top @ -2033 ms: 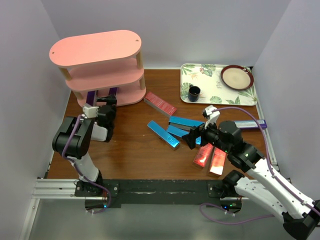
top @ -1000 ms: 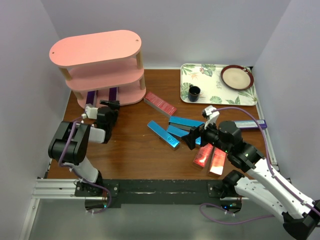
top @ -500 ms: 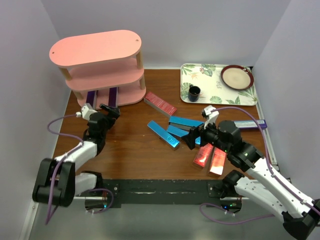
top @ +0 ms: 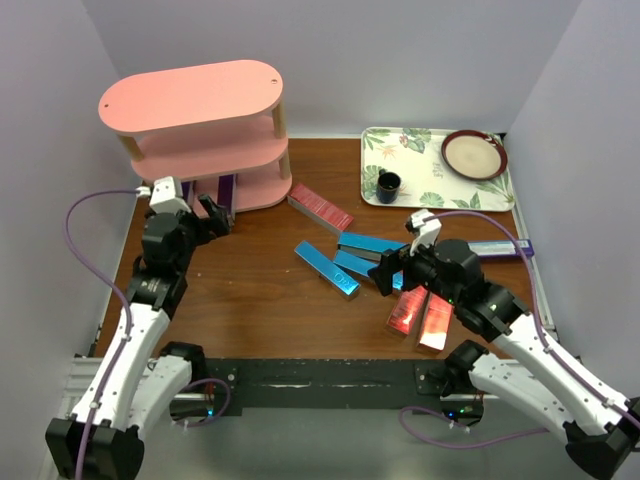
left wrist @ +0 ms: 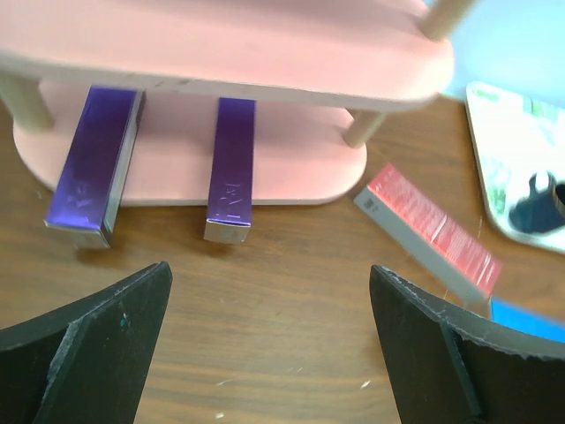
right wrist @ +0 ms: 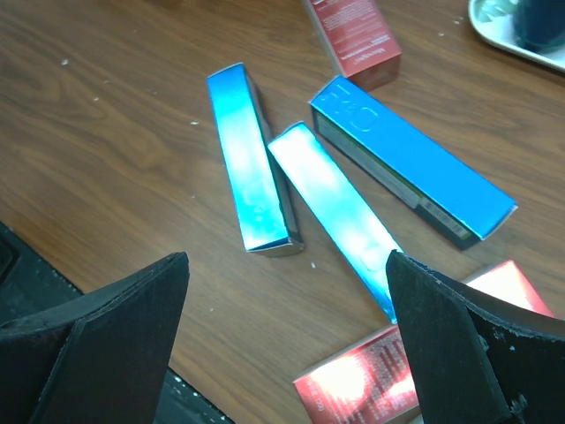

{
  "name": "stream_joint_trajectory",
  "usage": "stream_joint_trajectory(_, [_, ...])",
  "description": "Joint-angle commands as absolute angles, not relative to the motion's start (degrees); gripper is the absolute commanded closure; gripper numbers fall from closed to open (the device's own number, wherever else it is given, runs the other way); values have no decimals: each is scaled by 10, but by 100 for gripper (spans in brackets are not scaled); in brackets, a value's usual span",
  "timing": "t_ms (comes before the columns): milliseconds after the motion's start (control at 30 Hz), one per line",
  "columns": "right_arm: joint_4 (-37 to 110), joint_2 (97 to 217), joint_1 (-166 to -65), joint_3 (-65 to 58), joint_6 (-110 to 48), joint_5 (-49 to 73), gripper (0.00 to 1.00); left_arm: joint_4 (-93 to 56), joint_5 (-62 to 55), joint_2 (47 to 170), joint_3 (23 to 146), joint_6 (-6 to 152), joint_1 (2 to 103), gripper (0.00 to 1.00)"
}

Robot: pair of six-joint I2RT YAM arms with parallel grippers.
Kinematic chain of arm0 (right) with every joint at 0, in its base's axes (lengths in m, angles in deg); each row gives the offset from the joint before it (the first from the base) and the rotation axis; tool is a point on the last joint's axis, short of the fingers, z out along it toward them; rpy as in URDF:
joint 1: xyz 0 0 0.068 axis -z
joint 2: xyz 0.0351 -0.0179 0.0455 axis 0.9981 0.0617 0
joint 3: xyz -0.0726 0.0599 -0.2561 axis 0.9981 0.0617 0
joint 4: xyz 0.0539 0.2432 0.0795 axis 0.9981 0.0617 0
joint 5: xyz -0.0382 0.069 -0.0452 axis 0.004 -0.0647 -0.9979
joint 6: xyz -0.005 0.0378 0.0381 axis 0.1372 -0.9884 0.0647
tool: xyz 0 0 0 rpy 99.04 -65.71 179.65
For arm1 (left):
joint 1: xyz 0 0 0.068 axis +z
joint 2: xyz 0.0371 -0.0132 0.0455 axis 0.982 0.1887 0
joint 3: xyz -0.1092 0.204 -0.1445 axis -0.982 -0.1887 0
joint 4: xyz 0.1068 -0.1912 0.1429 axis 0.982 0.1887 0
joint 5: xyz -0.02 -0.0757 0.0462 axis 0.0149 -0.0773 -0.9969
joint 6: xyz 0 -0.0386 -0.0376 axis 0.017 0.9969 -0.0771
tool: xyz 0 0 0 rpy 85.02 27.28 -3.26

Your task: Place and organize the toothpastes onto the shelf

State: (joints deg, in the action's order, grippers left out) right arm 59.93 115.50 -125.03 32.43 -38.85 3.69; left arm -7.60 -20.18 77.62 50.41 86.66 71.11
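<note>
The pink three-tier shelf [top: 190, 100] stands at the back left. Two purple toothpastes [left wrist: 93, 163] [left wrist: 231, 168] lie on its bottom board, their ends sticking out. My left gripper [top: 210, 212] [left wrist: 269, 267] hovers open and empty just in front of them. A red carton [top: 320, 207] [left wrist: 433, 234] lies right of the shelf. Three blue cartons [right wrist: 250, 172] [right wrist: 340, 212] [right wrist: 406, 168] lie mid-table under my right gripper [top: 385, 275] [right wrist: 288, 256], which is open and empty. Two more red cartons [top: 406, 312] [top: 436, 322] lie beside it.
A floral tray [top: 415, 165] at the back right holds a brown-rimmed plate [top: 474, 154] and a dark cup [top: 388, 185]. A pale carton with a purple end [top: 505, 249] lies by the right wall, behind the right arm. White walls close in both sides.
The left arm has stretched out from its folded pose, and its gripper has risen in front of the shelf. The right arm and all cartons have stayed put.
</note>
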Motion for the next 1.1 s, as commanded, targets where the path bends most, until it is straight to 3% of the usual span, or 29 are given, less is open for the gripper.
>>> stream_joint_trajectory(0, [645,1199,-1250,267,-411,-35,1,-26,-121,732,523,696,709,0])
stream_joint_trajectory(133, [674,1264,-1250,232,-442,-123,1,-74,-41,684,474,692,703,0])
stream_joint_trajectory(400, [728,1374,-1203,173,-529,-293,1,-66,-98,627,452,668,628,0])
stream_joint_trajectory(700, [711,1438,-950,161,-593,-277,1,-53,-134,570,441,671,558,0])
stream_joint_trajectory(1067, [691,1625,-815,115,-698,-232,1,-49,-157,539,435,669,518,0])
